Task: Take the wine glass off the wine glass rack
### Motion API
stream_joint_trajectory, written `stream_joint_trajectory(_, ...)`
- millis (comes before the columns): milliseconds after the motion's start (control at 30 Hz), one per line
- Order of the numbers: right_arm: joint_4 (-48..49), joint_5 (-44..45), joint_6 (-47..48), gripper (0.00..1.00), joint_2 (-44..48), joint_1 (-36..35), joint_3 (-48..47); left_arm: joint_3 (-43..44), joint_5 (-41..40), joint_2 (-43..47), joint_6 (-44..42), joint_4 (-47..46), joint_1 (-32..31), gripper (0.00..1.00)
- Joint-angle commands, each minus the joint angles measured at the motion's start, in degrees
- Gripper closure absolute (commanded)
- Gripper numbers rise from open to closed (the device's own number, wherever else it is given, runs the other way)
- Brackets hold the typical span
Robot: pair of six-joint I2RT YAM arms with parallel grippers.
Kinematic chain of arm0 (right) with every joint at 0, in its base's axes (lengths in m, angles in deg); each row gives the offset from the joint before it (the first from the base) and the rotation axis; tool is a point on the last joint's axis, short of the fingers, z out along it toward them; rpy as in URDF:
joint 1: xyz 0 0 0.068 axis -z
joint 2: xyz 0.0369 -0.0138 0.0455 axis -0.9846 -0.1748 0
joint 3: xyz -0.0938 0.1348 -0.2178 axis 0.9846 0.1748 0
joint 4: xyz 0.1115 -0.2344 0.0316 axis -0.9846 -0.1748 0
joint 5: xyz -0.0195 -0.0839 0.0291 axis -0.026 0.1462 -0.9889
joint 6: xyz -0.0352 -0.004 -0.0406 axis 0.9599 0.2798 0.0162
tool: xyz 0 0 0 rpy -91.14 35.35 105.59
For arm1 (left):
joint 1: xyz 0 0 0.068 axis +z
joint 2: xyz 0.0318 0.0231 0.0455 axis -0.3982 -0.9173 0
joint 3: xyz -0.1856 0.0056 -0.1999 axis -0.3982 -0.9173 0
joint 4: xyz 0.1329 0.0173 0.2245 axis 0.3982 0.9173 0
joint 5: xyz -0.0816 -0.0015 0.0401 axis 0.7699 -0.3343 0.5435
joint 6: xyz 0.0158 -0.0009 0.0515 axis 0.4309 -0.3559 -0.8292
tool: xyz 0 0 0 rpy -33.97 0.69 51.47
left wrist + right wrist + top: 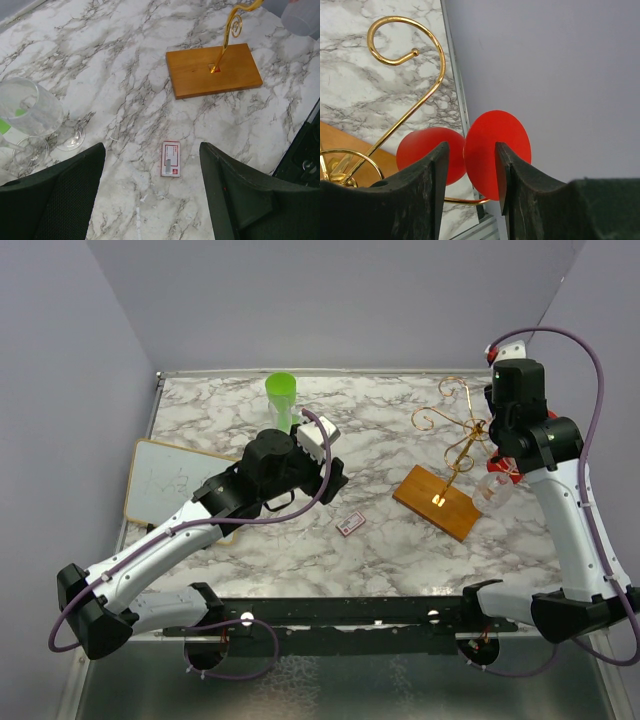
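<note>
On rack [436,502], wine glass [497,490] bowl-down.

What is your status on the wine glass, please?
Left gripper open, off aside. Right gripper closing at the rack. Wine glass hanging there. Gold curl close beside.

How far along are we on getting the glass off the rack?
Done: right tool is at the red foot. In hand: its fingers flank the foot, grip unclear. Left: the wine glass hangs on the wine glass rack, not yet lifted off.
</note>
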Motion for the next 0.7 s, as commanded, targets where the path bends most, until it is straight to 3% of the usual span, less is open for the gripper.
stream_joint_trajectory(0,1.9,2.7,0.4,0.59,0.1,-0.4,-0.2,-0.6,-0.9,0.5,-0.8,-1.4,-0.4,0.22)
stream_joint_trajectory(233,2.8,2.8,0.5,0.59,0.1,-0.4,0.7,-0.6,-1.0,0.4,-0.8,-1.4,-0.5,0.21)
stream_joint_trajectory(667,2.4,2.1,-0.3,0.70,0.0,-0.4,0.8,-0.8,-1.2,0.4,-1.1,-1.2,-0.6,0.21)
